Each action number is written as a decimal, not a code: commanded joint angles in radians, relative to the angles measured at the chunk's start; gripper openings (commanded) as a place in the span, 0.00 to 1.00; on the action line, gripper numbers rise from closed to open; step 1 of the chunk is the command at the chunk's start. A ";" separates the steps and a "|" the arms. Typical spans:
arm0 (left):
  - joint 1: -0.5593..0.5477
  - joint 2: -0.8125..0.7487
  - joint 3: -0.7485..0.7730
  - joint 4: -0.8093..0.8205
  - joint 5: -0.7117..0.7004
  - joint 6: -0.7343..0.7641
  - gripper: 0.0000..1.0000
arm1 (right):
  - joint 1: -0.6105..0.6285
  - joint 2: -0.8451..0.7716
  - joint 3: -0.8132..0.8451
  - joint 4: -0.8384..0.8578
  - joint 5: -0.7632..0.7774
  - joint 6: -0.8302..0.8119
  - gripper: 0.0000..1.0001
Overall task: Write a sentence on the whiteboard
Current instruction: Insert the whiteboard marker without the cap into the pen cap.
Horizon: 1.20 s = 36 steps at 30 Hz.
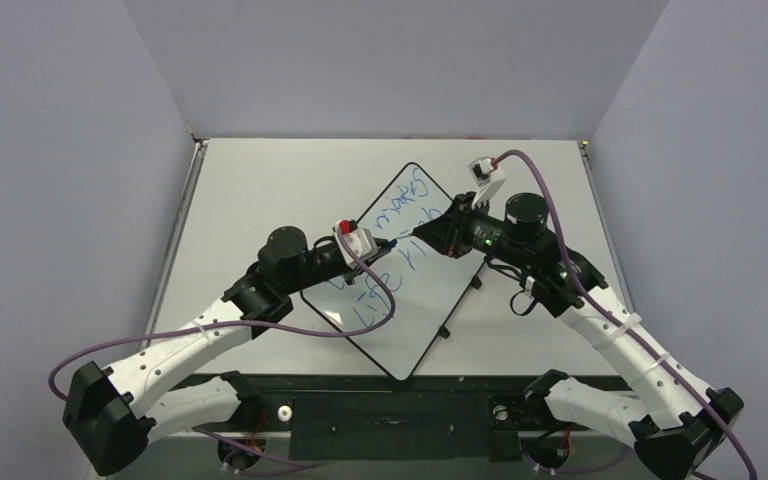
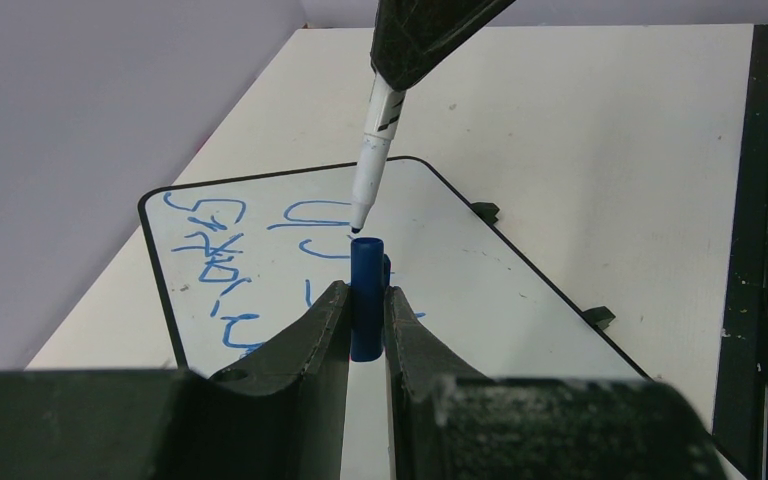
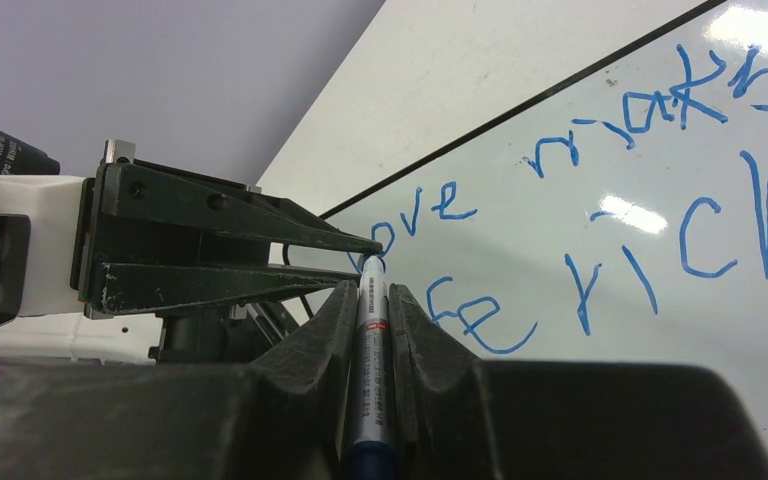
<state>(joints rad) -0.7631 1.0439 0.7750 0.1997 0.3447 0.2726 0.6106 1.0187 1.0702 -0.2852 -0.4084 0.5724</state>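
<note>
From above, the glossy white, black-rimmed whiteboard (image 1: 440, 290) lies askew on the counter (image 1: 260, 180), the blue handwritten sentence (image 1: 407, 200) across it. In the left wrist view, the left end effector (image 2: 365, 300) clamps a blue plastic cap (image 2: 366, 268) upright, its mouth ready for the white-barrelled marker (image 2: 375, 140) whose tip is just above. In the right wrist view, the right end effector (image 3: 372, 300) grips that marker's barrel, aimed capward, apparently for recapping.

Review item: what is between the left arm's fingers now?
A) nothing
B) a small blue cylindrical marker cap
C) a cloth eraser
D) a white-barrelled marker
B: the left wrist view shows the small blue cylindrical marker cap clamped between the left fingers, with the white-barrelled marker pointing its tip at the cap's top.
</note>
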 commanded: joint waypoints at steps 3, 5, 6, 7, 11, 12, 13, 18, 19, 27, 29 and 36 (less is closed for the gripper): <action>0.007 0.001 0.017 0.062 0.013 -0.010 0.00 | 0.008 -0.030 -0.001 0.029 0.014 -0.008 0.00; 0.008 0.002 0.015 0.064 0.014 -0.013 0.00 | 0.008 -0.026 -0.001 0.030 0.012 -0.008 0.00; 0.008 0.002 0.015 0.065 0.015 -0.012 0.00 | 0.008 -0.025 -0.001 0.030 0.010 -0.007 0.00; 0.008 0.002 0.015 0.066 0.015 -0.015 0.00 | 0.008 -0.022 -0.002 0.030 0.007 -0.007 0.00; 0.010 0.004 0.015 0.070 0.019 -0.019 0.00 | 0.008 -0.014 -0.010 0.038 0.001 -0.002 0.00; 0.009 0.004 0.015 0.070 0.019 -0.020 0.00 | 0.007 -0.013 -0.013 0.044 -0.004 -0.002 0.00; 0.010 0.003 0.014 0.073 0.018 -0.023 0.00 | 0.007 -0.004 -0.015 0.046 -0.006 -0.002 0.00; 0.009 0.004 0.014 0.076 0.020 -0.027 0.00 | 0.009 0.010 -0.025 0.062 -0.017 0.007 0.00; 0.008 0.004 0.014 0.076 0.019 -0.027 0.00 | 0.011 0.011 -0.025 0.066 -0.019 0.008 0.00; 0.011 0.004 0.013 0.076 0.037 -0.025 0.00 | 0.021 0.033 -0.024 0.081 -0.017 0.015 0.00; 0.011 0.004 0.013 0.075 0.039 -0.022 0.00 | 0.026 0.044 -0.022 0.085 -0.018 0.015 0.00; 0.010 0.004 0.023 0.056 0.061 -0.015 0.00 | 0.055 0.091 -0.013 0.092 -0.017 0.004 0.00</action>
<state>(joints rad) -0.7494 1.0515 0.7750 0.1944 0.3550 0.2657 0.6376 1.0779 1.0477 -0.2321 -0.4183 0.5877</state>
